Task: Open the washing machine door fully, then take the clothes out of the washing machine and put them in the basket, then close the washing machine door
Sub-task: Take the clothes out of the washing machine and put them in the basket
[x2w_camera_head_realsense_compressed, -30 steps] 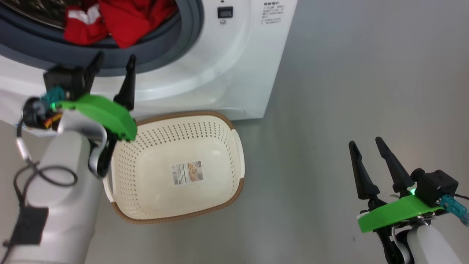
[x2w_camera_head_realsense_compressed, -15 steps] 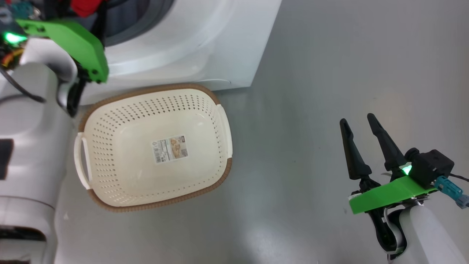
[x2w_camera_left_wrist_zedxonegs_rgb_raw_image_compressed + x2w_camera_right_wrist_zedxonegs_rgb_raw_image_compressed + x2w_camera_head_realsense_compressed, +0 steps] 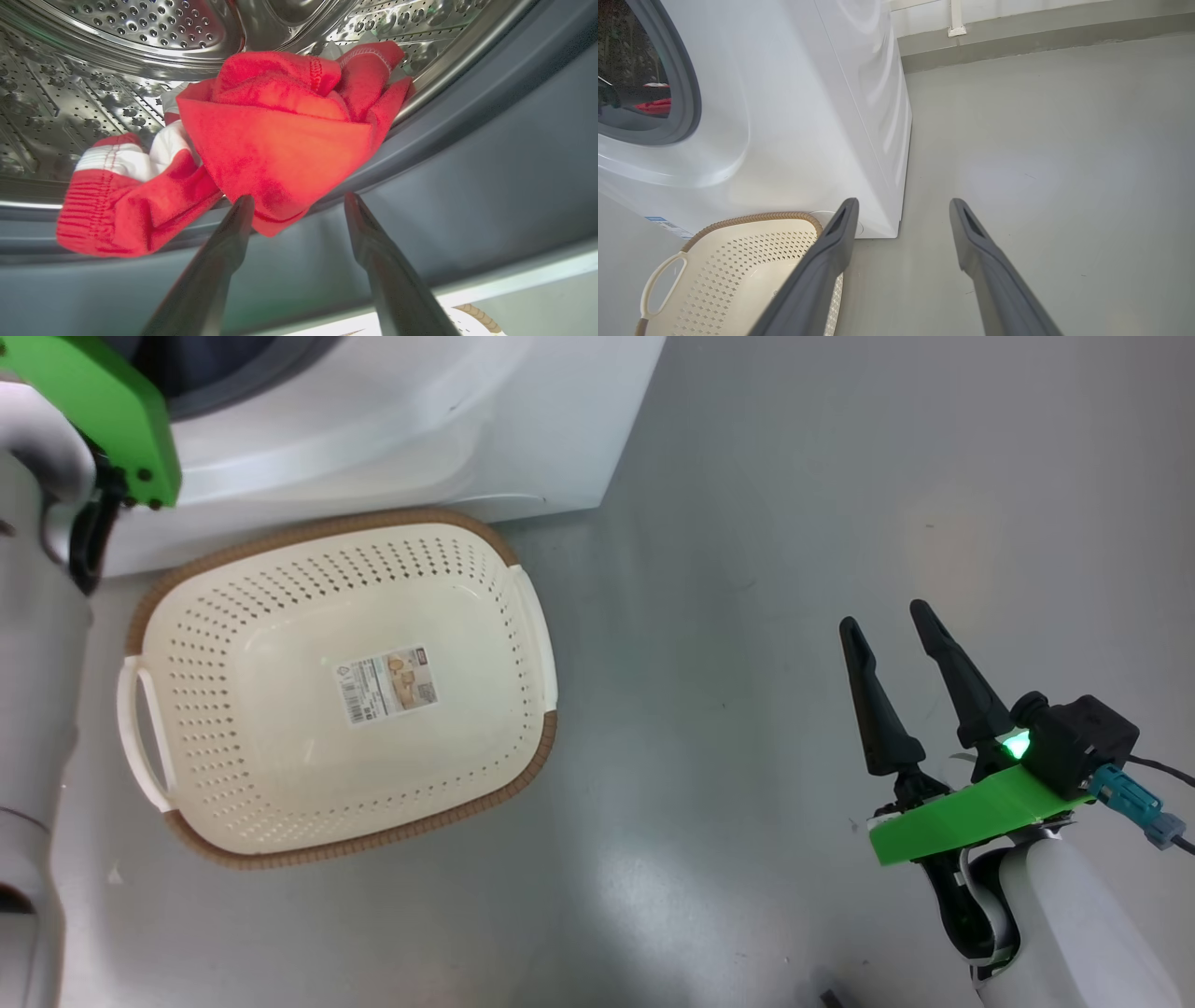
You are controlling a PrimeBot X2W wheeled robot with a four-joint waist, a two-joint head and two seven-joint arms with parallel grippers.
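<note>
Clothes (image 3: 280, 140) lay in a loose red heap at the front of the washing machine (image 3: 420, 420). They rested on the lower lip of its steel drum (image 3: 140, 28) and spilled over onto the grey rubber seal (image 3: 467, 163). One piece showed a white band and a ribbed, elastic-looking hem. The largest fold drooped lowest, down across the seal.

The left tool (image 3: 298, 199) was at the mouth of the machine with its two fingers spread wide and nothing clamped. In the left wrist view the tip of that drooping fold hung between the fingertips. Whether the cloth touched either finger could not be told. The right tool (image 3: 883, 613) hung released and empty over the bare floor (image 3: 747, 523), well off to the right of the machine. The basket (image 3: 317, 527) stood on the floor just in front of the machine's base, below its opening, with nothing in it.

The fabric looked light, soft and limp. It would probably give no resistance, sag from any grip and trail behind, perhaps snagging on the seal. A pinch on a thin edge might slip. The thick bunched middle of the heap, or the hanging fold taken deep between the fingers, seemed the surer hold. The pieces looked tangled, so one pull might drag out both.
</note>
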